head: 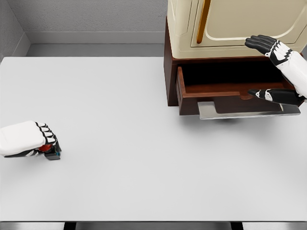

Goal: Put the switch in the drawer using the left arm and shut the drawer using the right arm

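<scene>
From the head view, your left robot hand [29, 139] sits at the far left edge of the tabletop [124, 129], fingers curled down over the switch [51, 151], which looks clamped in its grip and resting on the surface. Only a small dark, boxy body with a red part and a teal edge shows past the fingertips, too little to read its long axis.

The drawer [211, 88] lies well away to the upper right, so your carry runs across nearly the whole tabletop. It stands pulled open under the cream cabinet [225, 24]: dark reddish-brown wood walls, a shadowed cavity, and a flat metallic handle plate [240, 111] jutting forward.

Your right robot hand [273, 72] waits at the drawer's right end, dark fingers spread and holding nothing, far nearer the drawer than the left. The tabletop itself is smooth, matte and pale.
</scene>
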Motion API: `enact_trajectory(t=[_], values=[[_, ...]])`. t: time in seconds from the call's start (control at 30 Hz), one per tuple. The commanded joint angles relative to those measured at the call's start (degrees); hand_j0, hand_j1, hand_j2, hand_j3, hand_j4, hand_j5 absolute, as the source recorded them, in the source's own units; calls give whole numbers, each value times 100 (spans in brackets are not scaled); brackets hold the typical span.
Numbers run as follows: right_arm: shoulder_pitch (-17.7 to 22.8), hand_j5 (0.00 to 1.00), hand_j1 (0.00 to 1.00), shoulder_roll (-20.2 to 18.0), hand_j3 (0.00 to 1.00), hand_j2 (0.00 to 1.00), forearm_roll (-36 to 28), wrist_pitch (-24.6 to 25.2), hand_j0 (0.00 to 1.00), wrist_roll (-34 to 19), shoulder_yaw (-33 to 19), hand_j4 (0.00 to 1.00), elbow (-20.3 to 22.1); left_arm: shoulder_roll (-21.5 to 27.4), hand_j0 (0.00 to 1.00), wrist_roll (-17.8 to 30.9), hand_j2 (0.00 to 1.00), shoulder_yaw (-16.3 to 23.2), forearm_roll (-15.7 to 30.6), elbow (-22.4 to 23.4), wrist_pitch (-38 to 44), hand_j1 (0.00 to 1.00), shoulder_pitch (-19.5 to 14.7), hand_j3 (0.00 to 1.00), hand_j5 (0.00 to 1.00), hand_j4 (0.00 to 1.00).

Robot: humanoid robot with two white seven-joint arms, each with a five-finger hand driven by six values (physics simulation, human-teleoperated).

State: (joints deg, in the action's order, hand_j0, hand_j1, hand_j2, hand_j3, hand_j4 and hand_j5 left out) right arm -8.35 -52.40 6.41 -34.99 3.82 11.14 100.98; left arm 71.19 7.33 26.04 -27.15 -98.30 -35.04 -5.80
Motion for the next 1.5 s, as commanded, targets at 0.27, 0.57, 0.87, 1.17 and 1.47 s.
enact_trajectory(t=[0.27,0.57,0.87,1.17,1.47], values=[[18,100,100,-7,100,100,-34,-1,100,5,-6,100,-8,-53,49,-13,49,-12,96,4,4,49,-97,49,49,49],[18,100,100,-7,100,100,-34,-1,100,5,-6,100,-8,-140,49,-13,49,-12,211,13,4,49,-325,49,49,49],[26,100,100,-7,100,100,-34,-1,100,5,-6,100,-8,-378,49,-21,49,-3,211,-5,4,49,-615,49,49,49],[26,100,100,-7,100,100,-34,-1,100,5,-6,100,-8,-562,49,-21,49,6,211,-40,4,49,-782,49,49,49],[26,100,100,-7,100,100,-34,-1,100,5,-6,100,-8,-773,49,-13,49,15,211,-57,4,49,-984,49,49,49]])
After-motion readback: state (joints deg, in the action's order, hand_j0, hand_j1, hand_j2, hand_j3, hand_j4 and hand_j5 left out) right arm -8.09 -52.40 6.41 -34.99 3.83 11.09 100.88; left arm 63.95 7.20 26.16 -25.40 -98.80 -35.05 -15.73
